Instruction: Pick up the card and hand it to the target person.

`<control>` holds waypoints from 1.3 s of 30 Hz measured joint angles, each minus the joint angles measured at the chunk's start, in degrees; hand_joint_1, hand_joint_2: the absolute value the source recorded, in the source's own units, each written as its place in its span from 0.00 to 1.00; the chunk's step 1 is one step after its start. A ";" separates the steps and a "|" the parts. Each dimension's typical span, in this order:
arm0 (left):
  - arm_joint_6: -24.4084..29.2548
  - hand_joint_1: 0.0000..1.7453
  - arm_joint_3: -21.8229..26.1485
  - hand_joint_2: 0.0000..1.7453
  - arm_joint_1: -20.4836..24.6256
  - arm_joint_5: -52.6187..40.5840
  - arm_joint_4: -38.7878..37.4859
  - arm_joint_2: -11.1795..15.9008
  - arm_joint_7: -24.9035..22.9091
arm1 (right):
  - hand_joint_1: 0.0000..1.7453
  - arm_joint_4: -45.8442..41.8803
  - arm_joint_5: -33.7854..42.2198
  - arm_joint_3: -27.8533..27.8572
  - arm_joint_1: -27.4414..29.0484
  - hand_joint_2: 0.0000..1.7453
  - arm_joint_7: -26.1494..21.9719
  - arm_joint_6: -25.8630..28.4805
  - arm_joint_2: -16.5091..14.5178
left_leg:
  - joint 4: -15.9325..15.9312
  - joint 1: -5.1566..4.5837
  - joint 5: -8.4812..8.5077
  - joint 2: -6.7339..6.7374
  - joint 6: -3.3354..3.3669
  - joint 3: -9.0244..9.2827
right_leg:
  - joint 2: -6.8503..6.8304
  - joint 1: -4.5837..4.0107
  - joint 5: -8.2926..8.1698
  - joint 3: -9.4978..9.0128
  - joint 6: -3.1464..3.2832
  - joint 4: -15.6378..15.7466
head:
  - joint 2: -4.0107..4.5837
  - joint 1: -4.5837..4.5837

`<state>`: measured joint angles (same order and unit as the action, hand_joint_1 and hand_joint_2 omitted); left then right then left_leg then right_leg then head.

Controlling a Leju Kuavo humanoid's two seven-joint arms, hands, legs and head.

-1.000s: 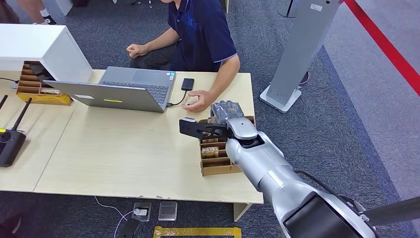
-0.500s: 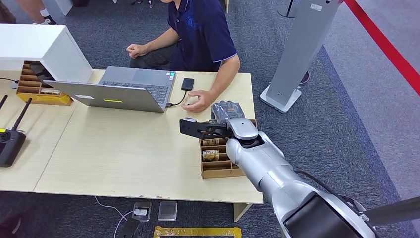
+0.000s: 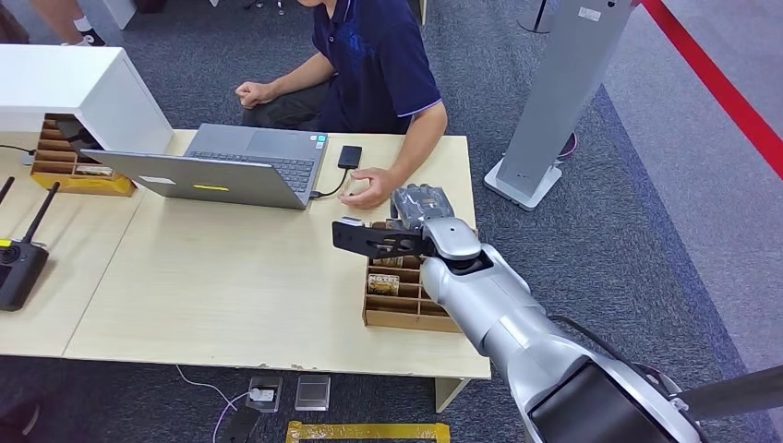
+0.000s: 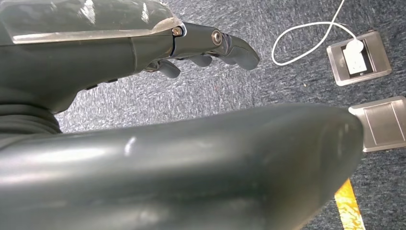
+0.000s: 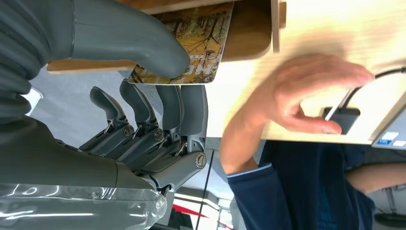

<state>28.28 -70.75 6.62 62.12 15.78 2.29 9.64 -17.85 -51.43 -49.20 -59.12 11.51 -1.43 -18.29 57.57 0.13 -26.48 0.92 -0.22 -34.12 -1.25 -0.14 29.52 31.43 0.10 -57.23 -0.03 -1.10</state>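
Note:
The card, printed with an autumn forest, sticks out of a slot of the wooden card holder near the table's right end. My right hand is at the holder's far end. Its thumb presses on the card's face, and its fingers come up behind the card's edge, so the card is pinched. The target person, in a dark blue shirt, sits behind the table with one hand resting on it close to mine. My left hand hangs over the carpet, holding nothing.
A laptop and a small black device on a cable lie in front of the person. A second wooden holder sits under a white box at the far left, beside a black radio unit. A grey stand rises right of the table.
The wooden card holder has slid a little left and toward the table's front edge. My right hand has shifted slightly left with it. The person has stayed still.

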 joint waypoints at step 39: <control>-0.15 0.00 0.02 0.00 -0.08 0.45 0.01 -0.10 0.81 | 0.84 -14.68 -4.92 1.06 -6.58 1.00 -3.15 17.82 2.33 | 0.00 0.00 0.02 0.01 0.01 0.01 | 0.00 0.00 -0.01 0.02 0.01 -0.01 | 0.01 0.04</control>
<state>28.13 -70.73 6.54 62.57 15.78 2.19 10.45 -32.53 -56.35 -48.14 -65.69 8.36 16.39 -15.97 57.57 0.13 -26.46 0.92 -0.22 -34.11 -1.25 -0.14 29.51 31.45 0.11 -57.23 -0.02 -1.07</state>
